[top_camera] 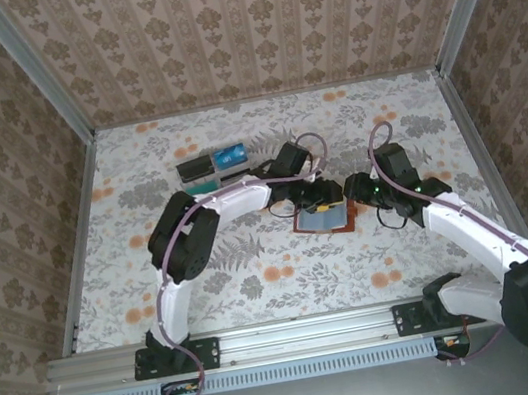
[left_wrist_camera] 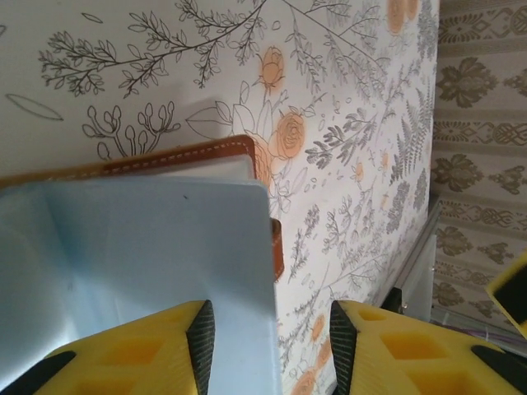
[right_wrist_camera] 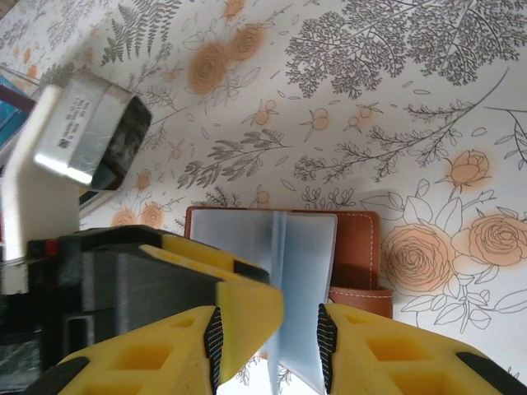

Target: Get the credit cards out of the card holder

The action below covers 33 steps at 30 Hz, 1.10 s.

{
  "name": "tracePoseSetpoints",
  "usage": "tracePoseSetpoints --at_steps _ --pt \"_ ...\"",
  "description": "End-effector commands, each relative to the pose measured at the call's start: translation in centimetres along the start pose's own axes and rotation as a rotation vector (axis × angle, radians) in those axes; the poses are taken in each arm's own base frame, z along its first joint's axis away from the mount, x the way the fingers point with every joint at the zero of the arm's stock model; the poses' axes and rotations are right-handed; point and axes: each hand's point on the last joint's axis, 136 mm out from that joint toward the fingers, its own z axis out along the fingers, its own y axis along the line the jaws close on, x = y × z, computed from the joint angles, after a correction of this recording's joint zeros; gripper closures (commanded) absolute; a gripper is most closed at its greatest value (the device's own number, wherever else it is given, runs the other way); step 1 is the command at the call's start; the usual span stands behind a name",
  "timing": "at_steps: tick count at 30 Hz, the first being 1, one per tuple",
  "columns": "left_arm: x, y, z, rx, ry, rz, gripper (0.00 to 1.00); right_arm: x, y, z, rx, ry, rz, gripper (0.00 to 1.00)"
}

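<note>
The wallet (top_camera: 315, 221) is laid open, lining up, long axis left-right, its leaves under the unclenched left gripper (left_wrist_camera: 268, 325).

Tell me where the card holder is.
In the top view, the card holder lies open at mid-table, just nearer than the left gripper and left of the right gripper.

White-and-black arms (top_camera: 244, 199), lilac cables (top_camera: 371, 147), yellow end effector fingers (right_wrist_camera: 247, 304), black pads (right_wrist_camera: 214, 333).
</note>
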Motion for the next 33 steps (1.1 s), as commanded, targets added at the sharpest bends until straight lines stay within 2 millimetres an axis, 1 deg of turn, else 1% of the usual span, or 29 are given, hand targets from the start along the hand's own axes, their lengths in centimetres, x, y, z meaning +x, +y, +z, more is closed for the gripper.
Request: tracePoseSetpoints --at_steps 1,3,6,10,13,16,17,20,24,26,29,33 --pt "0.1 1.3 0.9 -0.038 0.031 -0.024 0.54 1.1 -1.1 0.5 0.037 0.047 0.03 0.6" --pt "0.1 1.5 1.4 -0.037 0.039 -0.032 0.54 1.3 -0.9 0.9 0.028 0.07 0.034 0.6" --pt "0.0 1.9 1.5 -0.05 0.046 -0.044 0.52 1.8 -0.5 1.6 0.012 0.115 0.041 0.61" --pt "-0.2 2.4 0.9 -0.057 0.032 -0.062 0.54 2.8 -0.7 2.9 0.016 0.178 0.065 0.7" --pt "-0.6 2.2 -0.4 -0.047 0.007 -0.059 0.59 3.7 -0.9 3.9 0.017 0.223 0.085 0.76" --pt "-0.8 1.7 -1.7 -0.035 -0.016 -0.062 0.69 4.3 -0.9 4.9 0.013 0.264 0.095 0.79" --pt "-0.8 1.6 -2.1 -0.03 -0.023 -0.065 0.73 4.9 -1.3 5.6 0.027 0.294 0.102 0.79" --pt "-0.5 1.8 -3.4 -0.031 -0.038 -0.081 0.79 5.5 -1.6 6.7 0.041 0.332 0.106 0.8" --pt "-0.6 3.6 -5.9 -0.1 -0.107 -0.115 0.79 6.3 -2.6 8.1 0.088 0.376 0.091 0.78" --pt "-0.5 4.9 -7.2 -0.151 -0.137 -0.138 0.76 6.6 -2.9 8.9 0.11 0.394 0.075 0.77" --pt "-0.4 6.8 -8.8 -0.206 -0.167 -0.176 0.73 7.1 -2.4 10.0 0.105 0.42 0.043 0.76" --pt "0.0 8.3 -10.2 -0.236 -0.195 -0.217 0.72 7.1 -1.3 10.9 0.088 0.435 -0.001 0.76"
